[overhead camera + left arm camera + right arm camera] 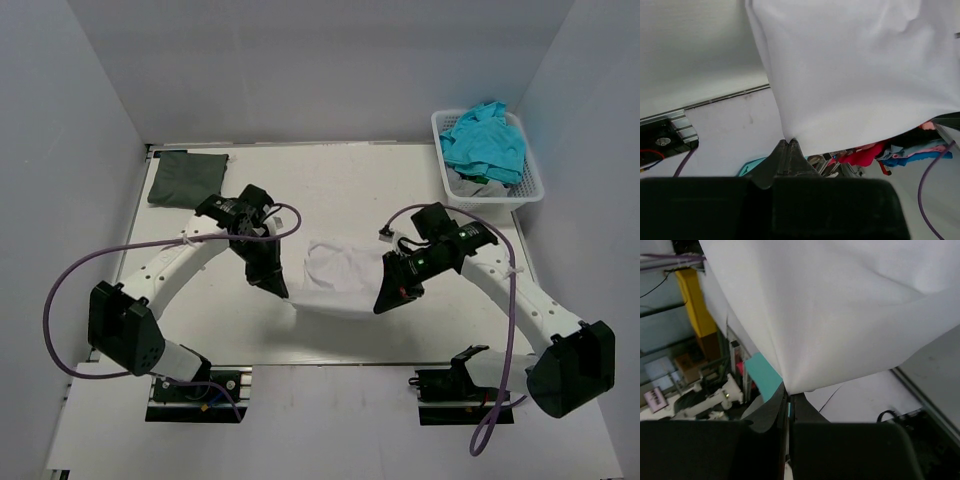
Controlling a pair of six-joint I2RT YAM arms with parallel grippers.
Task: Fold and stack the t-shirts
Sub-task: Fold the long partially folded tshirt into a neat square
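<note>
The white table [330,190] fills the top view, with grey walls on three sides; the two arms rise from its near edge, the left arm [170,265] reaching inward from the left and the right arm [520,290] from the right, both bent toward the middle.

Between them is the white t-shirt [340,280], partly folded at the centre of the table, its near edge raised at both lower corners; in the left wrist view the cloth [855,75] hangs as a broad sheet from one pinched point, and the right wrist view shows the same fabric [840,305] draping up from its own corner.

The white lattice basket [530,195] stands at the far right corner, against the wall; bright teal t-shirts [485,145] are heaped in it and rise above its rim.

The dark grey-green t-shirt [185,178] lies folded flat at the far left corner, well apart from the white one.

The left gripper [283,292] is clamped on the shirt's near left corner, its jaws pressed together on the fabric; the right gripper [382,303] is likewise closed on the near right corner.

A purple cable [60,290] loops beside the left arm.
</note>
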